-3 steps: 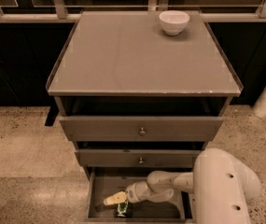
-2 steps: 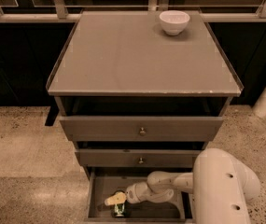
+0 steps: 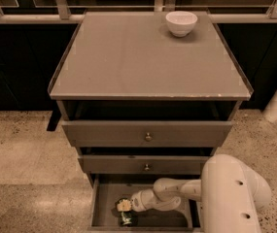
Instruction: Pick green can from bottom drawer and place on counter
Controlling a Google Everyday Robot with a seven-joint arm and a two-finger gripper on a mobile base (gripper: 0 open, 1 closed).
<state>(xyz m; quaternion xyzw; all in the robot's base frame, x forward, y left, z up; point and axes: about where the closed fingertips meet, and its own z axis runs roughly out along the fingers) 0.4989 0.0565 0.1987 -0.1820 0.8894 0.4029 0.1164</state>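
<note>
Less open: jaws atop shiny can (image 3: pixel 126 221)

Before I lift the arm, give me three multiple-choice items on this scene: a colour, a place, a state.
1. What colour is the bowl on the counter? A white; B red; C black.
2. Where is the green can? A on the counter; B in the bottom drawer; C in the bowl.
3. The bottom drawer is: A shut; B pulled open; C taken out.
Key: 1 A, it looks plain white. 2 B, it lies in the drawer with the gripper right at it. 3 B, its floor shows.
</note>
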